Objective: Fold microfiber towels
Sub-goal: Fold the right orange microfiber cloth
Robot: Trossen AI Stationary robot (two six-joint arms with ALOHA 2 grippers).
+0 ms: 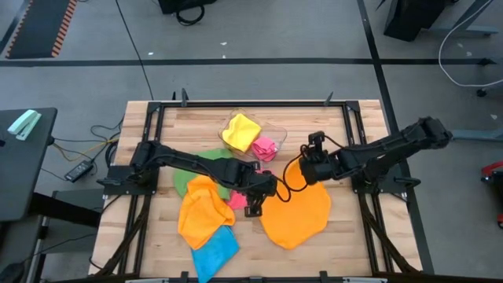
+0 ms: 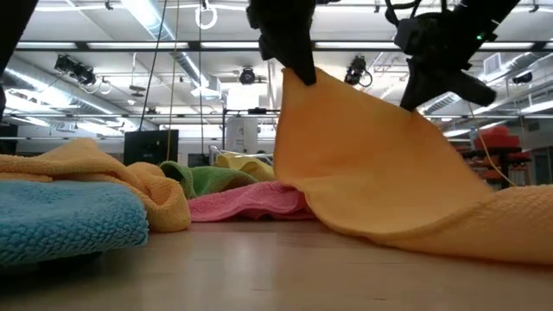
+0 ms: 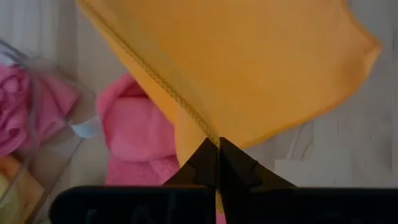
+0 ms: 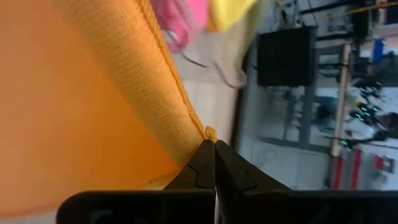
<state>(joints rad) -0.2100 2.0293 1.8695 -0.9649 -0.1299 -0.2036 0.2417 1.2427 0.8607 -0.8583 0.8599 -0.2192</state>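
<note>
Left gripper (image 1: 253, 206): jaws clenched on one corner of the orange towel (image 1: 302, 214), the hem pinched at the fingertips. The cloth hangs away from these jaws and drapes down to the wooden surface (image 1: 346, 251), beside a pink towel (image 3: 134, 140).

Right gripper (image 1: 302, 174): jaws clenched on the neighbouring corner of the same towel, the stitched edge running out of the pinch point.

Handling, as judged: the towel is light, soft and limp; it sags between the two grips and will not hold a shape. Grip at hemmed corners, where the stitching resists slipping
</note>
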